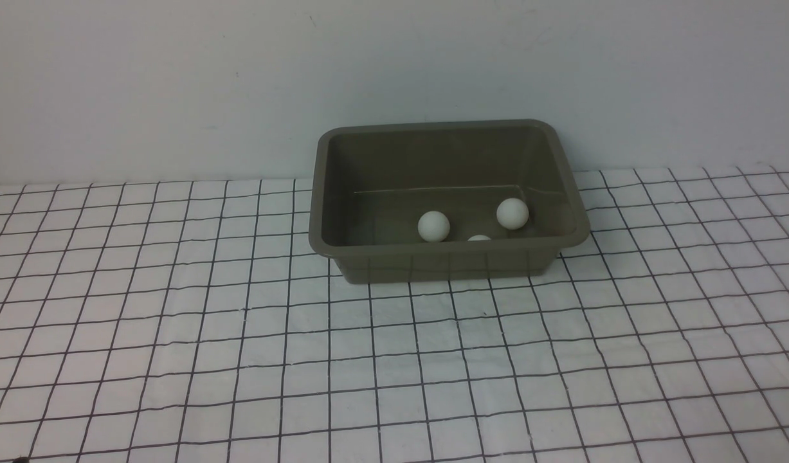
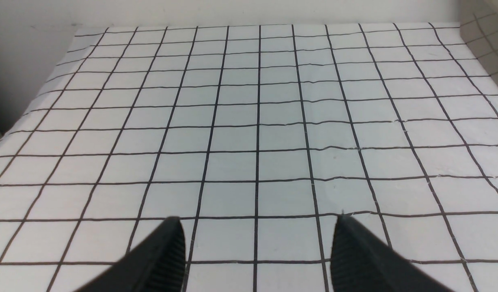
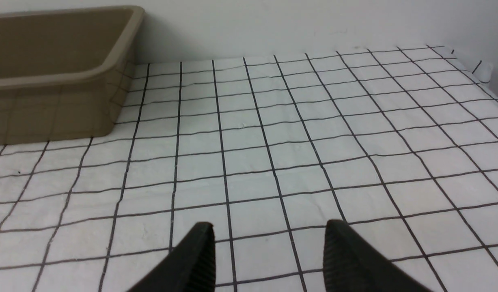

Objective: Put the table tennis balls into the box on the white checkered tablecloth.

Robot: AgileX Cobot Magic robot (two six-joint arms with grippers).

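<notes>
Olive-green box point(image 1: 449, 257), front view: you see three table tennis balls point(image 1: 433, 226) inside, at twelve o'clock on the white checkered tablecloth point(image 1: 240, 360). Left wrist view: left gripper point(image 2: 259, 243) spread, empty. Right wrist view: right gripper point(image 3: 269, 247) parted, empty; box toward ten o'clock, nearer this arm.

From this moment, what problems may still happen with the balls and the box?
1. The box stands against the wall, near the back edge of the checkered cloth; a knock might tip it and let the three balls roll out.
2. One ball is almost hidden behind the box's front wall, so a count from the front could miss it.
3. The right hand hangs over the cloth near the box; a careless move might snag the wrinkled cloth.
</notes>
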